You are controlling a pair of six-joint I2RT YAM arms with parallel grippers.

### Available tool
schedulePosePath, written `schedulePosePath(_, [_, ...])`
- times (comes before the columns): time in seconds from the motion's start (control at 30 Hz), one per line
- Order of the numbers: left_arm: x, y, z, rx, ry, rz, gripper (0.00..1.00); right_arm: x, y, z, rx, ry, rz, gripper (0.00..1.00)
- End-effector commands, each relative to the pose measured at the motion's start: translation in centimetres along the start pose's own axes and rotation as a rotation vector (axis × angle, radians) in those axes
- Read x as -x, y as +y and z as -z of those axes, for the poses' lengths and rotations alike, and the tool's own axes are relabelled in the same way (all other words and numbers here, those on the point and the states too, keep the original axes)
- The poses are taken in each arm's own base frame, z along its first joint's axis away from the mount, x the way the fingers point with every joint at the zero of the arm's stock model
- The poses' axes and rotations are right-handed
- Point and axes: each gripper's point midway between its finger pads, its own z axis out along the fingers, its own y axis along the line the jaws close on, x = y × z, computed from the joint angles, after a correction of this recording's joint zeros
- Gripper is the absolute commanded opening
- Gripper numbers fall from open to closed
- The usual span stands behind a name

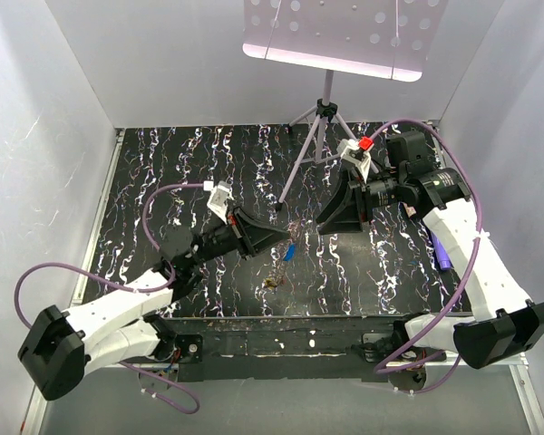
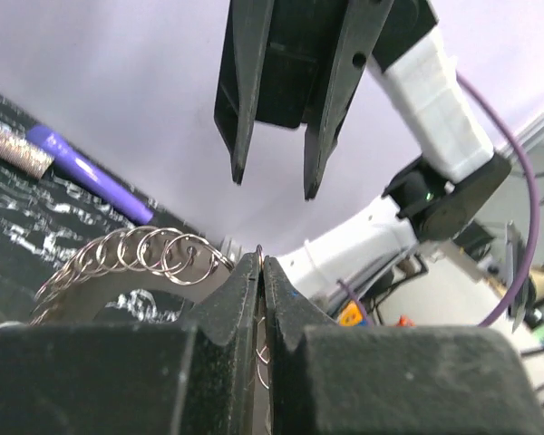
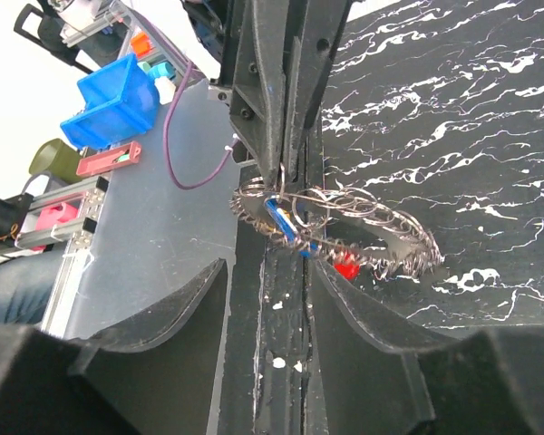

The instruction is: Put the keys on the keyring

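Observation:
The keyring (image 1: 272, 283) hangs from my left gripper (image 1: 287, 237), which is shut on a thin wire loop at the ring's edge. In the left wrist view the wire runs between the pressed jaws (image 2: 260, 258), and the ring's flat grey band (image 2: 118, 281) with its row of loops curves off to the left. A blue key (image 1: 290, 252) dangles just under the tips. In the right wrist view the keyring (image 3: 390, 240) carries the blue key (image 3: 284, 222) and a red key (image 3: 346, 265). My right gripper (image 1: 322, 227) stands open a short way to the right, its own fingers empty (image 3: 267, 272).
A purple pen (image 1: 442, 254) lies at the table's right edge, next to a speckled tube (image 2: 14, 149). A tripod (image 1: 317, 127) with a perforated plate stands at the back centre. White walls close in three sides. A blue bin (image 3: 118, 100) sits off the table.

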Motion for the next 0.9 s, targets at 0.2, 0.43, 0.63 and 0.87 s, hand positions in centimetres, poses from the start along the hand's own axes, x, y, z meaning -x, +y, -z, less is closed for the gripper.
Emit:
schedulePosePath(0.2, [7.7, -5.0, -0.2, -0.177, -0.426, -0.029, 0.0, 0.5, 1.5, 0.4, 0.027, -0.017, 0.042, 0.51])
schedulePosePath(0.43, [6.1, 1.6, 0.3, 0.165, -0.228, -0.004, 0.0, 0.1, -1.4, 2.1, -0.132, -0.028, 0.047, 0.53])
schedulePosePath(0.63, [7.5, 10.1, 7.3, 0.648, 0.01, -0.048, 0.0, -1.9, -5.1, 5.6, -0.355, -0.085, 0.016, 0.54])
schedulePosePath(0.87, [10.7, 19.8, 14.1, 1.046, 0.225, -0.128, 0.0, -3.6, -6.2, 7.6, -0.447, -0.156, -0.001, 0.55])
